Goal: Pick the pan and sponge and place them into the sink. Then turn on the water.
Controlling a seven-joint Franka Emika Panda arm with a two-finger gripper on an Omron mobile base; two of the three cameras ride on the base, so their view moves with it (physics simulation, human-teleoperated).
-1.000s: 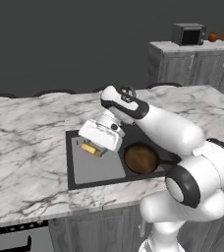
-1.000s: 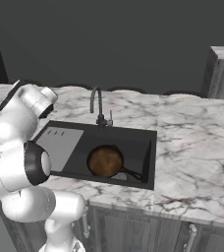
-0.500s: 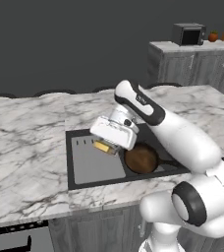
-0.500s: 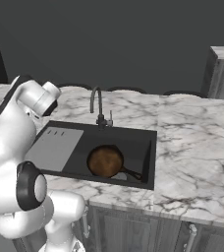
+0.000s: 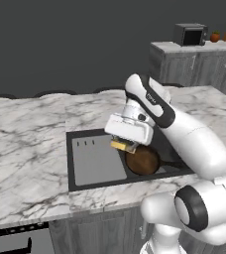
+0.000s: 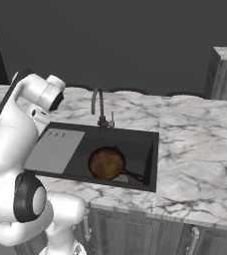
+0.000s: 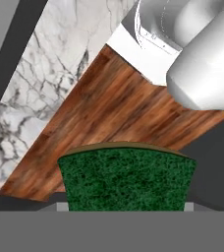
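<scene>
The veined white marble surface (image 6: pixel 195 149) frames the black rectangular sink (image 6: pixel 141 137), whose flat grey drainboard panel (image 5: pixel 97 159) lies beside the deep basin. On the basin floor rests the round pan (image 6: pixel 106 163) (brown inside, dark at the rim). Above the sink, the claw (image 5: pixel 123 145) is clamped on the small sponge (image 7: pixel 126 179), coarse green over yellow.

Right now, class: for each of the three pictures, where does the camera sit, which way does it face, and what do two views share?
Left base view: behind-left, looking down; the arm's hand holds the sponge over the sink.
Right base view: behind-right, facing the faucet; arm at left.
Hand view: on the hand, sponge close up.
Both base views share sink and pan.
</scene>
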